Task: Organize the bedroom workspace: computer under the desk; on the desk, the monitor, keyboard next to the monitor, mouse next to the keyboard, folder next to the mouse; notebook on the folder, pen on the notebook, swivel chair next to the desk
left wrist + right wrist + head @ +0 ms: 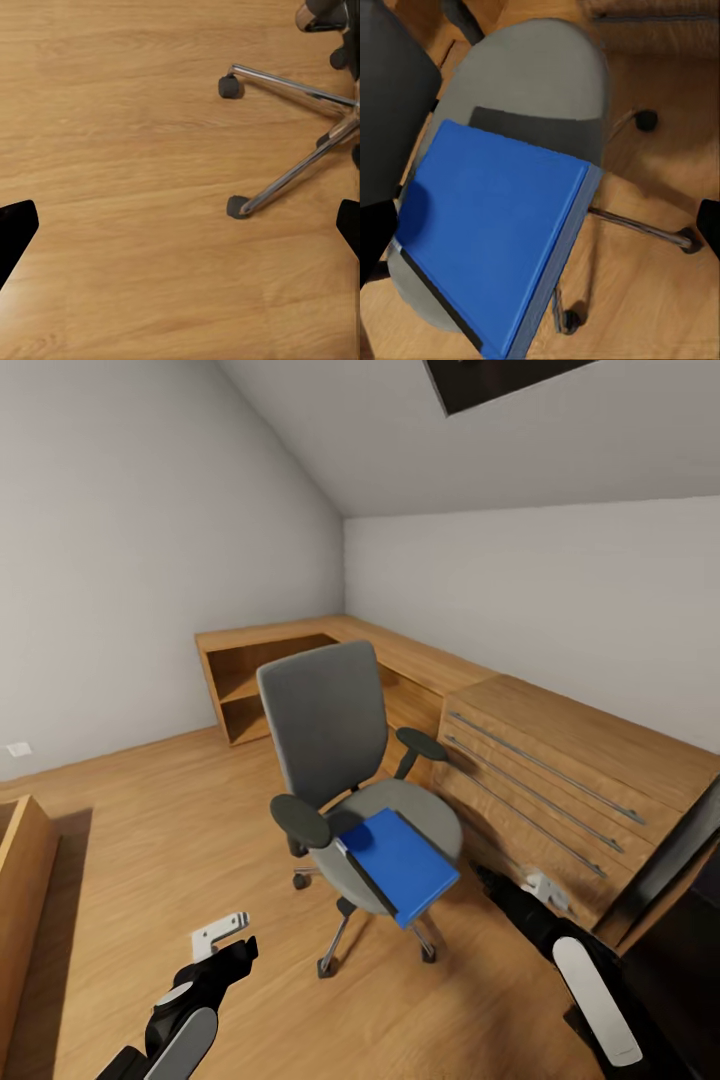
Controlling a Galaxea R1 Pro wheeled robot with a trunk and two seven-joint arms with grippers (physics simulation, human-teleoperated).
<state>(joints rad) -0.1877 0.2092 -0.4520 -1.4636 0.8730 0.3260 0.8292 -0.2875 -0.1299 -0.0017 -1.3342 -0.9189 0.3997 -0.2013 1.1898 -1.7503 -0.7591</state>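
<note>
Folder (402, 863) still on swivel chair (335, 745) seat, overhanging front edge; right pincer (540, 225) over it, left pincer (222, 945) nearby, both released.

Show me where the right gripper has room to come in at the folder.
Free: the folder's front corner overhangs the swivel chair seat, with bare floor toward the right gripper. Crowded: the black armrest and the backrest border the folder's far sides; the light-wood drawer cabinet hems the chair's right.
</note>
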